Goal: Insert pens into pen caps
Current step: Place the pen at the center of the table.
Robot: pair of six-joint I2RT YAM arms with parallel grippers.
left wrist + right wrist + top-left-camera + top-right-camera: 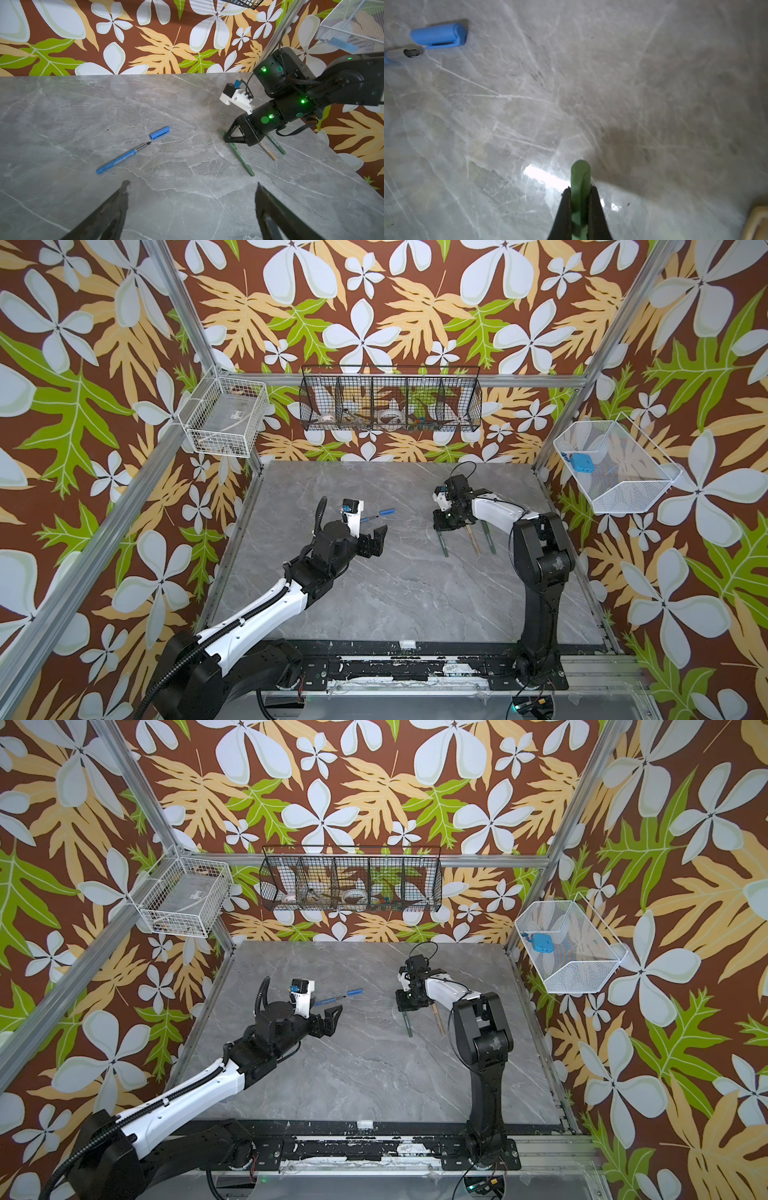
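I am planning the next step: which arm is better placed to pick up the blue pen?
Probably the left. The left gripper is open and empty, with the blue pen lying just ahead of it, near the blue cap. The right gripper is shut on a green pen, farther away.

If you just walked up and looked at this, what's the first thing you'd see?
The loud flowery wallpaper all around jumps out first. On the grey table, a blue pen lies with its blue cap off, just past its tip. Over on the right side, the right end effector pinches the end of a green pen.
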